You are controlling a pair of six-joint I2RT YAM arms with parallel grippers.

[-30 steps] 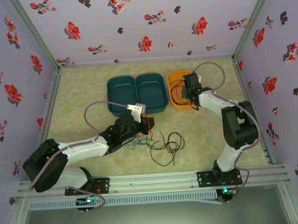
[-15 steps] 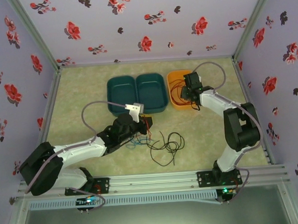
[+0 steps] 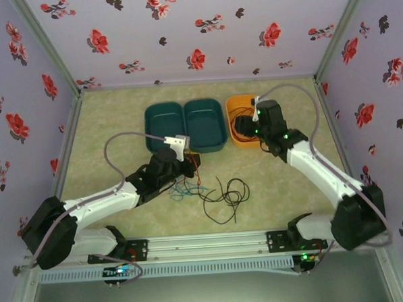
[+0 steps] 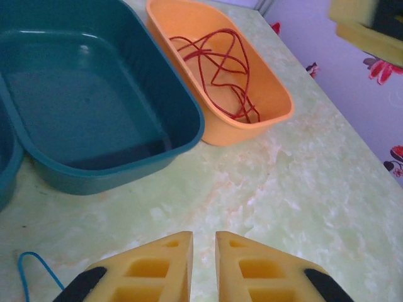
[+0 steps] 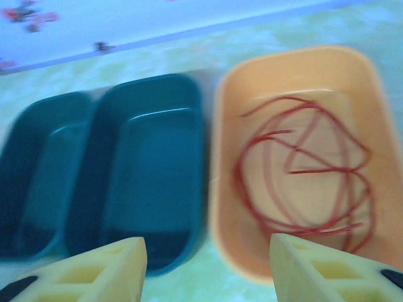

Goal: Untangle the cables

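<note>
Red cable [image 5: 299,171] lies coiled in the orange tray [image 5: 221,189], which sits toward the far edge of the tabletop [image 3: 284,187], right of its middle, so I judge that one sorted. My right claw [image 5: 204,264] hangs above that tray with its fingers wide apart and nothing between them. My left claw [image 4: 203,242] is well above the tabletop just on the near side of the teal trays [image 3: 184,125], its fingers nearly together with only a thin slit between them. I can see nothing pinched there, though a thin wire would be hard to spot. The black cable [image 3: 224,194] and the blue cable [image 3: 182,190] lie in loose loops toward the middle of the near edge, close together and perhaps crossing. I cannot tell for certain. Parting those two looks like the step in hand. Next I would bring my right claw across to the black loops, close low on a single strand, and draw it away while my left steadies the blue. By my count there are three cables, three trays (two teal, one orange) and two claws.
</note>
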